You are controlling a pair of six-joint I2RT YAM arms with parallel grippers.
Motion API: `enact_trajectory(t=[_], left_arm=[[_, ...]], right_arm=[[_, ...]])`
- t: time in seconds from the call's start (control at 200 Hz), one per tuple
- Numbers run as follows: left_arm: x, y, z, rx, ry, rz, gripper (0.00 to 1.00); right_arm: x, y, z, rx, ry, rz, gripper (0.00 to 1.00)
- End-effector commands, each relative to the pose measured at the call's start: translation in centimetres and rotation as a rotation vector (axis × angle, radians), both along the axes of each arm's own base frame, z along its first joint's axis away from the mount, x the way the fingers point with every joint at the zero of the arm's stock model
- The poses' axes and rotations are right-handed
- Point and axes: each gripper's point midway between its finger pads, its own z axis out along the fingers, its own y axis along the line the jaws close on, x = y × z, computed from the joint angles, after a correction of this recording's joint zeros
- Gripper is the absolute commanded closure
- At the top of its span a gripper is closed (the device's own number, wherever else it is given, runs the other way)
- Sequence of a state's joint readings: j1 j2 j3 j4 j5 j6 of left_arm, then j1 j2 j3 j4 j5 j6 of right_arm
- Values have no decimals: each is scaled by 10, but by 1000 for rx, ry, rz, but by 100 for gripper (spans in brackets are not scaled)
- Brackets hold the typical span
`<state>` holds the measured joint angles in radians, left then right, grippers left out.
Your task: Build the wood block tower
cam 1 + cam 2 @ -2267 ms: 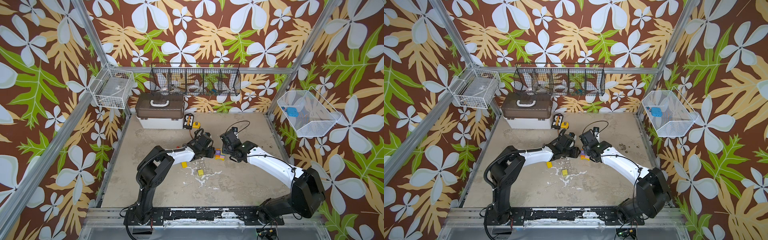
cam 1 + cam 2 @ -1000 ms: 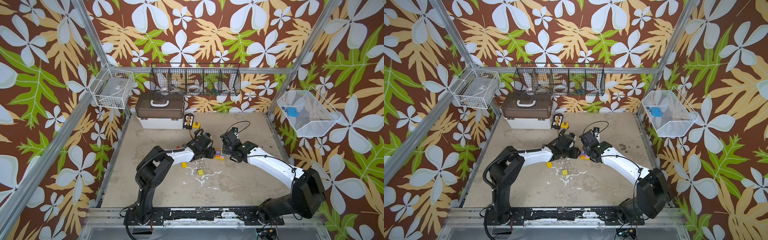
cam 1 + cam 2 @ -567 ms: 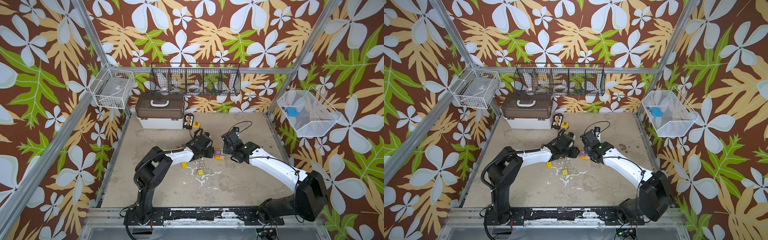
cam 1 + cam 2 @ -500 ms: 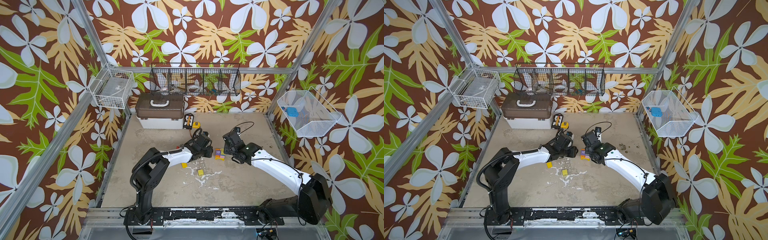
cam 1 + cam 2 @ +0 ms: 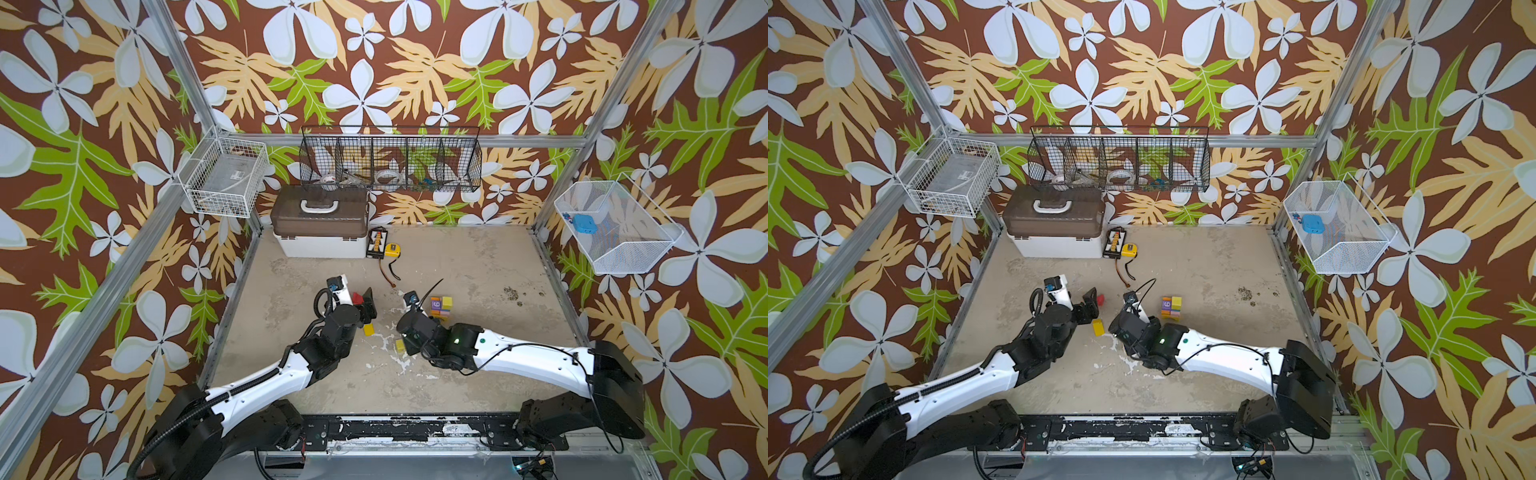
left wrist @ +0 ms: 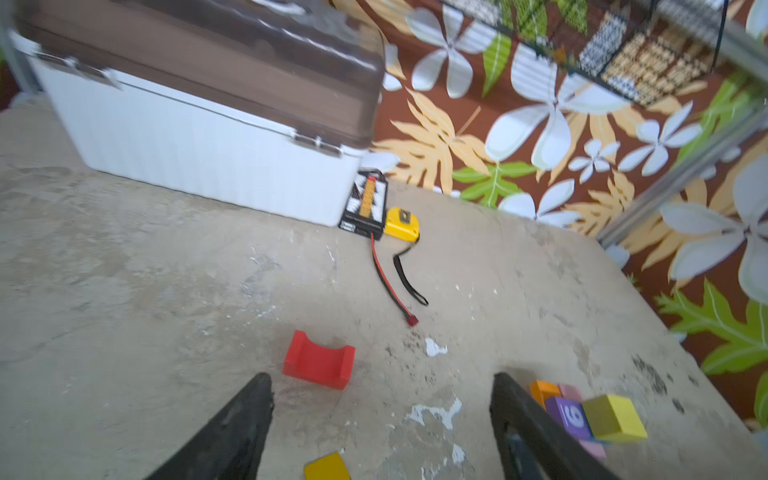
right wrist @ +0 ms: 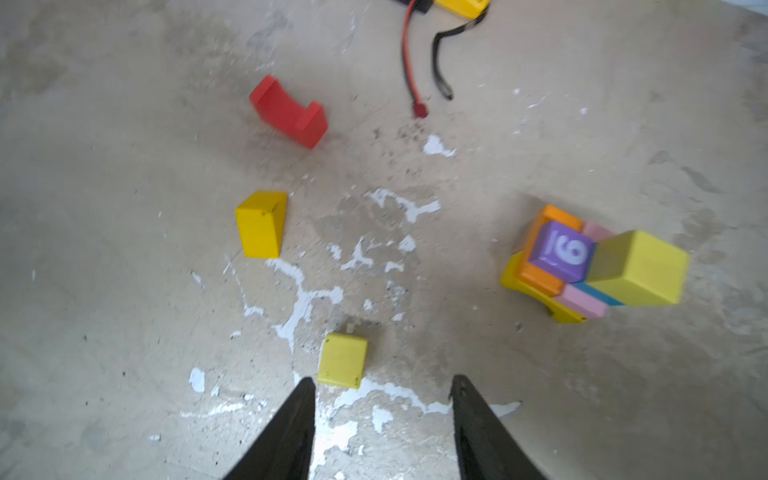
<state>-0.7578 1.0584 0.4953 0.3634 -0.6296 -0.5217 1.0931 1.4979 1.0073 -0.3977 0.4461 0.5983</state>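
The tower (image 7: 582, 266) (image 5: 440, 307) stands right of centre: a yellow base, orange, pink and teal layers, with a purple "9" cube and a yellow cube side by side on top. My left gripper (image 6: 380, 378) (image 5: 362, 305) is open and holds nothing. A red arch block (image 6: 319, 360) (image 5: 1100, 298) lies on the floor just ahead of it. A yellow wedge block (image 7: 261, 224) (image 5: 368, 329) lies nearer the front. My right gripper (image 7: 382, 379) is open above the floor, with a small yellow cube (image 7: 343, 360) (image 5: 400, 345) just beyond its fingertips. The tower lies to its side.
A white toolbox with a brown lid (image 5: 320, 232) stands at the back left. Beside it lie a black board with a red lead (image 5: 377, 243) and a yellow tape measure (image 5: 392, 249). Wire baskets (image 5: 390, 160) hang on the walls. Metal frame posts edge the floor.
My left gripper has opened and drawn back to the left, away from the tower; the red arch now shows on the floor by it. My right gripper has pulled back toward the front.
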Motion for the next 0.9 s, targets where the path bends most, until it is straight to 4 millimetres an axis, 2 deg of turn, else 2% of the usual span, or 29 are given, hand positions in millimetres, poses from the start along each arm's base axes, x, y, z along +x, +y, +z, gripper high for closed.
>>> enact_trajectory(t=[0.0,0.09,0.18,0.33,0.395,0.43,0.495,0.55,0.585,0.595,0.6,0.605,0.61,0.616,0.666,0.696,0.731,0.781,0.831,0.896], left_arm=[[0,20,21,-65,-87,106,15],[-1,23,19,-53,-81,116,15],[1,21,18,-40,-69,118,14],[2,21,19,-37,-67,125,14],[3,19,21,-20,-84,111,13],[3,16,22,6,-105,86,11],[4,4,21,61,-146,9,5],[5,-10,13,102,-151,-69,5],[4,-23,6,127,-134,-141,6],[2,-28,-4,147,-102,-177,6],[2,-31,-1,140,-106,-191,6],[1,-33,-7,148,-84,-206,6],[1,-36,-3,138,-89,-218,6],[0,-37,-10,149,-65,-233,6],[-10,-57,-22,135,53,-355,7],[-19,-73,-19,103,95,-453,11],[-32,-87,-19,72,134,-559,14],[-49,-96,-25,23,197,-643,16],[-59,-97,-34,6,251,-677,16],[-67,-97,-46,29,308,-705,18]], right_arm=[[1,8,-16,-46,-1,9,48],[2,14,-32,-86,28,22,49],[2,20,-39,-101,46,38,49],[-3,27,-30,-30,31,96,40],[-2,24,-12,15,-10,97,36],[0,19,6,42,-50,81,36],[6,8,53,114,-134,29,36],[12,-8,100,191,-212,-35,34],[16,-22,129,244,-267,-85,29],[18,-28,136,256,-283,-104,26],[18,-31,141,266,-294,-114,25],[19,-34,146,275,-304,-123,23],[20,-36,148,278,-311,-132,21],[20,-40,152,285,-321,-143,20],[26,-74,182,338,-418,-258,7],[30,-100,196,357,-476,-342,0],[34,-131,203,370,-529,-451,0],[41,-160,206,376,-596,-509,0],[50,-177,197,402,-593,-498,0],[57,-193,169,450,-518,-494,0]])
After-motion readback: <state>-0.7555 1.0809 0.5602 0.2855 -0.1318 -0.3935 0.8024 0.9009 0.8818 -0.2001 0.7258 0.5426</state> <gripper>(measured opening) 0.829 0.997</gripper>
